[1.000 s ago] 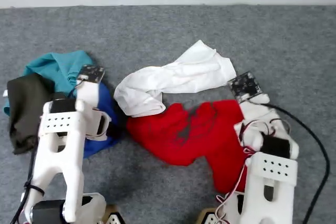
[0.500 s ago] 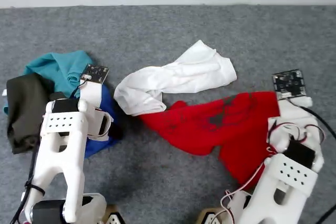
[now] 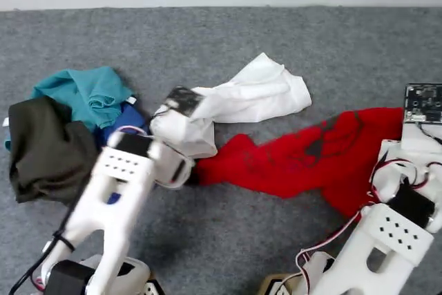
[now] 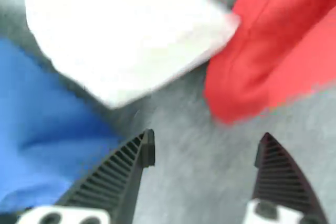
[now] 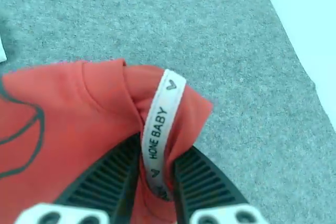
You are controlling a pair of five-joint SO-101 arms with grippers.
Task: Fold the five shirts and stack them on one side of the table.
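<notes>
While the right gripper [image 5: 156,179] pinched the red shirt [image 3: 297,164] shut at its collar tag near the right edge of the table [image 3: 207,39], the left gripper [image 4: 205,153] hung with jaws spread above bare carpet between the white shirt [image 4: 121,30], the blue shirt [image 4: 37,129] and the red shirt's far end.

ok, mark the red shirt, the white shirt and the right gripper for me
red shirt [image 3: 290,167], high view, middle of the cloth.
white shirt [image 3: 255,94], high view, middle of the bunched cloth.
right gripper [image 5: 157,148], right wrist view, midway between its fingertips, clamped on the red shirt.
</notes>
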